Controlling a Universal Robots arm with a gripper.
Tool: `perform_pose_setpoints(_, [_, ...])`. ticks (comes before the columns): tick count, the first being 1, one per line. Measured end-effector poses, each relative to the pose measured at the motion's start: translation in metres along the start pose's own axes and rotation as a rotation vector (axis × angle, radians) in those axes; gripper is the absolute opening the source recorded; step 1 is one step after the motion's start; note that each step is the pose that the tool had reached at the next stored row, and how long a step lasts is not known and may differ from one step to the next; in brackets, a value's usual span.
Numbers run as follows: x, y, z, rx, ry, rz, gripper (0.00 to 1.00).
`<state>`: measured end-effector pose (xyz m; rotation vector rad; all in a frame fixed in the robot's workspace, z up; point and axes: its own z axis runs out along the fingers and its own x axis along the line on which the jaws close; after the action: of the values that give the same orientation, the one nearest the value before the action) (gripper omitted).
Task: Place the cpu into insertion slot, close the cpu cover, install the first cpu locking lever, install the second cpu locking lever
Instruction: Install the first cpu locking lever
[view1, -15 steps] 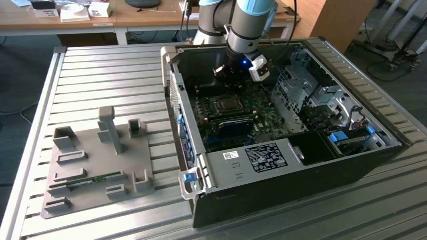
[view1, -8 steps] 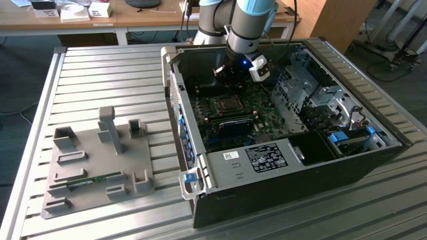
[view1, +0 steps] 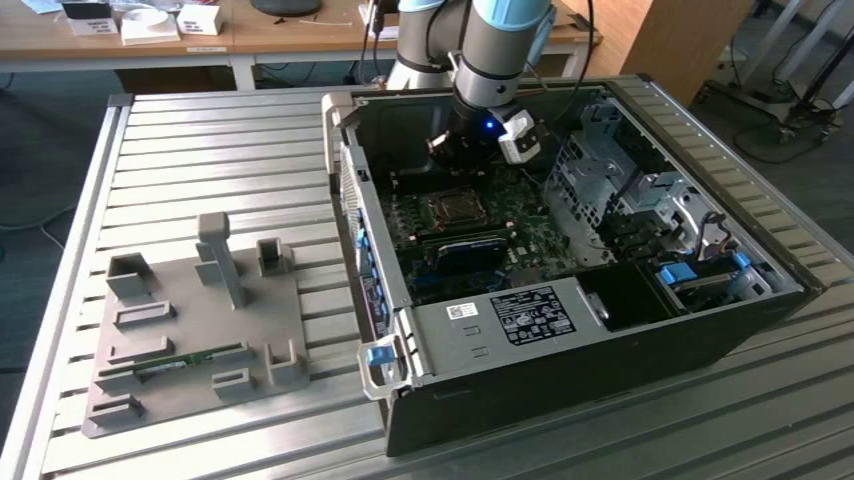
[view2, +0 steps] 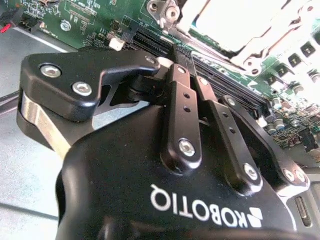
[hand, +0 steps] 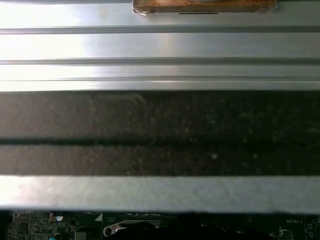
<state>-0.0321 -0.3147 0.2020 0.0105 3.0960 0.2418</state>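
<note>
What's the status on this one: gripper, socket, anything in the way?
Gripper shut, empty, inside the computer case. Insertion slot just ahead of it, cover down. Nothing between them.

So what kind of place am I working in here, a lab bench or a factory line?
It looks like a robotics lab or workshop rather than a production line. An open computer case lies on a ribbed aluminium table beside a grey parts fixture, and a wooden desk with small boxes stands behind.
</note>
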Motion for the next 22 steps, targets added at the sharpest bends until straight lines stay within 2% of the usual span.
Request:
perform_pose_setpoints(3, [0.0000,-0.0001,0.0003,0.0062,0.0001,0.000,0.10])
perform_pose_setpoints(6, [0.0001,-0.0002,0.0012,0.0085,0.0000,0.000,0.10])
perform_pose_setpoints(22, [0.0001,0.0023,0.0022,0.0092,-0.0009,0.004,0.10])
